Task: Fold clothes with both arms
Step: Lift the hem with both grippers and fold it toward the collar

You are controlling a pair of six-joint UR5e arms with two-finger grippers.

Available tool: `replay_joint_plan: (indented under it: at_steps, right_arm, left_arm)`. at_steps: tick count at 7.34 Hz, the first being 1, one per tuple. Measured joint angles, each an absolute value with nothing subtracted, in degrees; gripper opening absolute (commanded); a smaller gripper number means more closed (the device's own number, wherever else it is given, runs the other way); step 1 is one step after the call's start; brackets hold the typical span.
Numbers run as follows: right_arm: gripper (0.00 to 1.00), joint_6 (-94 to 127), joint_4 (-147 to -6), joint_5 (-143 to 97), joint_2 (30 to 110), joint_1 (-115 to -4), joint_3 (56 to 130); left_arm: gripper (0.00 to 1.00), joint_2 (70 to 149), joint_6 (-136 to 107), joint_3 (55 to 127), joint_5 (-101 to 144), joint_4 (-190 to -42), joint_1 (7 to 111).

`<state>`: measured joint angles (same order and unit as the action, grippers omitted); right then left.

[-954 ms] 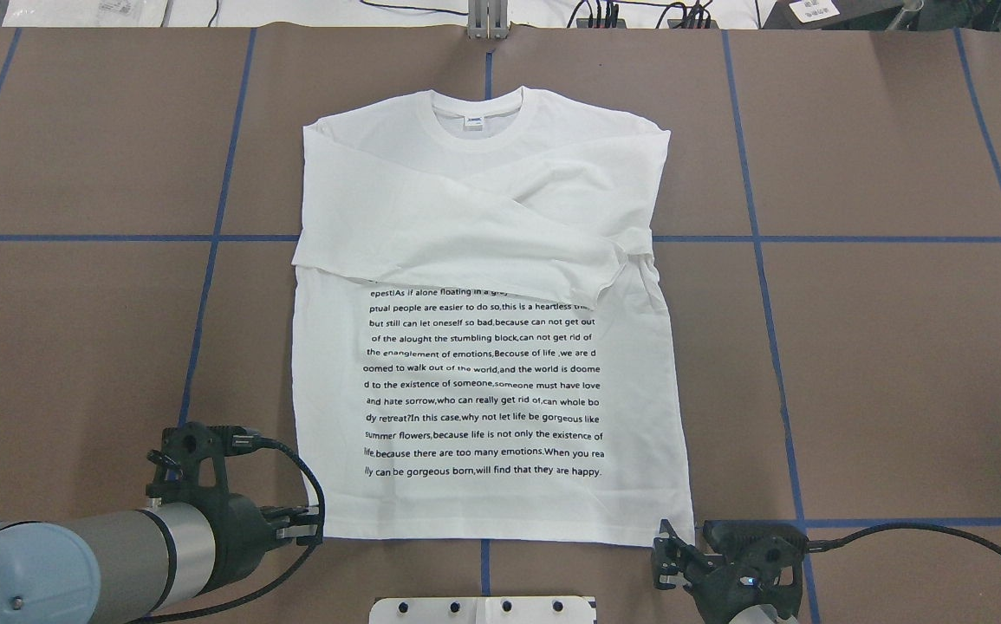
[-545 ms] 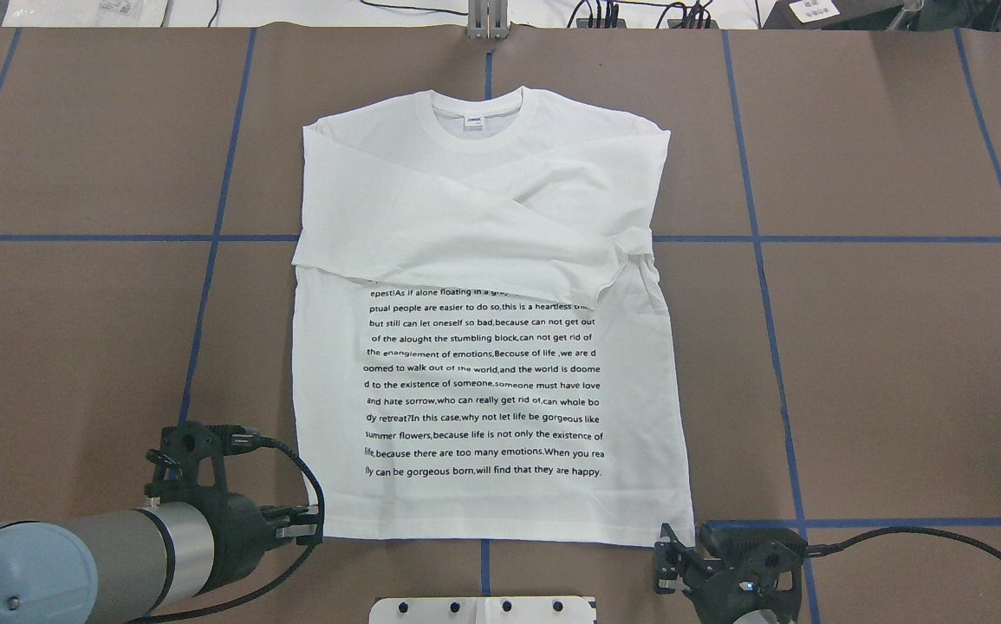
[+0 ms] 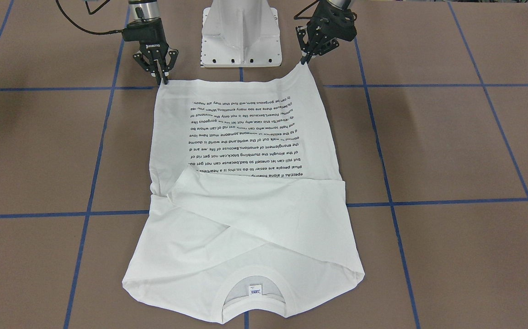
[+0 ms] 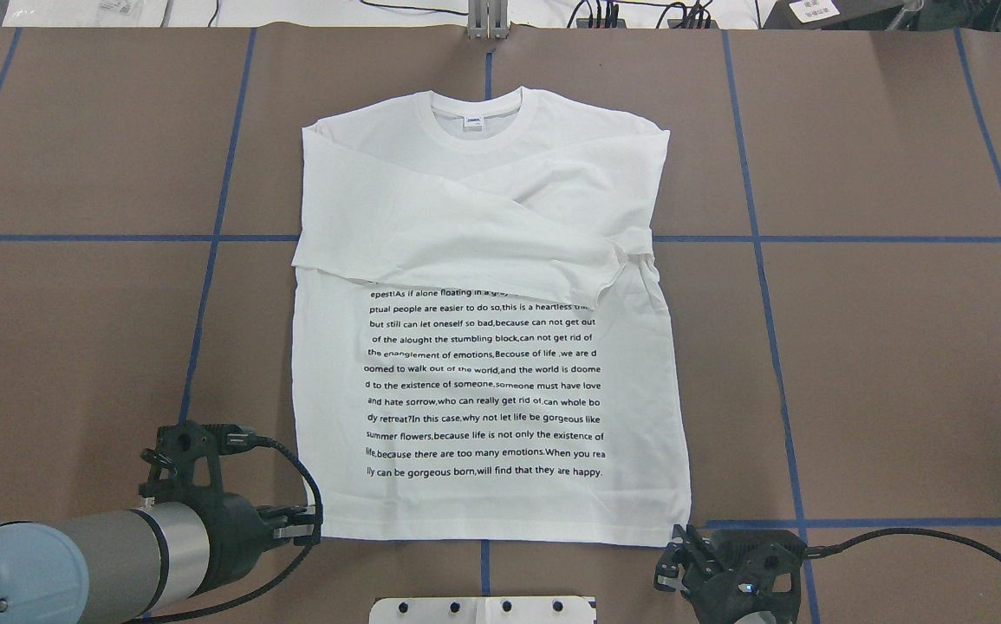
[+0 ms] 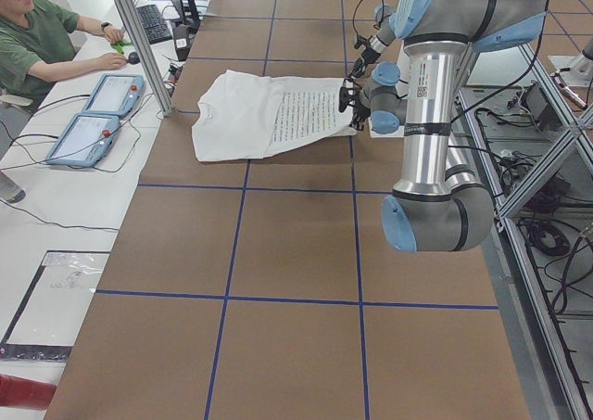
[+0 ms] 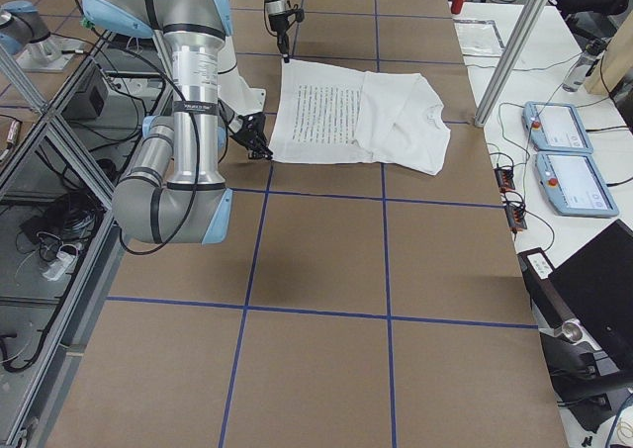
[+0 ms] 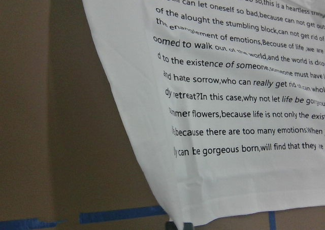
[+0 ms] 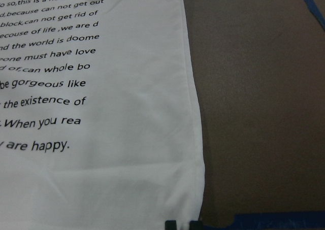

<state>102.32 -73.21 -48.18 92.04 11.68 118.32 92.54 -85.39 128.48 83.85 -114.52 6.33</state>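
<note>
The white T-shirt (image 4: 483,399) lies flat on the brown table, printed text up, collar at the far side. Both long sleeves are folded across its chest (image 3: 254,214). My left gripper (image 4: 316,524) sits at the near left hem corner, fingers closed on it; in the front view (image 3: 305,58) that corner is lifted slightly to the fingertips. My right gripper (image 4: 680,546) sits at the near right hem corner, still closing on it, as the front view (image 3: 163,80) shows. Each wrist view shows printed cloth (image 7: 244,113) (image 8: 101,138) running down to the fingertips.
The white pedestal base (image 3: 241,32) stands between the arms at the near edge. Blue tape lines (image 4: 756,260) cross the table. An operator (image 5: 37,40) sits beyond the far edge with control pads (image 5: 93,114). Cables (image 4: 639,13) lie along the far edge.
My right gripper has shifted slightly right and nearer, and the near right hem corner has drawn in to it. The left arm has barely moved.
</note>
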Motion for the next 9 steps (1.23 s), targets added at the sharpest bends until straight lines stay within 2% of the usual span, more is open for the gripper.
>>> replay_joint_plan:
  at_steps: [2, 3, 4, 6, 7, 9]
  right_arm:
    - [0.00, 102.25, -73.36, -48.33, 92.13, 11.54, 119.12]
    - [0.00, 102.11, -75.72, -49.11, 92.79, 11.32, 122.16]
    - [0.00, 102.04, -82.73, -51.53, 93.64, 11.17, 129.47]
    - [0.00, 101.91, -101.58, -58.89, 92.01, 9.08, 146.24]
    - [0.00, 100.71, -108.86, -63.92, 87.95, 4.54, 150.21]
    - [0.00, 92.68, -121.46, -75.39, 74.68, -9.03, 151.22]
  left_arm:
    - [0.00, 92.45, -85.41, 128.93, 83.85, -114.52, 6.33]
    - [0.00, 92.31, -85.37, 129.67, 84.37, -114.48, 6.39]
    - [0.00, 91.87, -85.33, 132.12, 86.30, -113.24, 6.67]
    - [0.00, 92.67, -84.80, 142.39, 94.23, -101.67, 9.89]
    - [0.00, 94.49, -84.13, 146.12, 97.18, -95.85, 12.54]
    - [0.00, 101.40, -78.04, 147.22, 99.56, -86.63, 19.31]
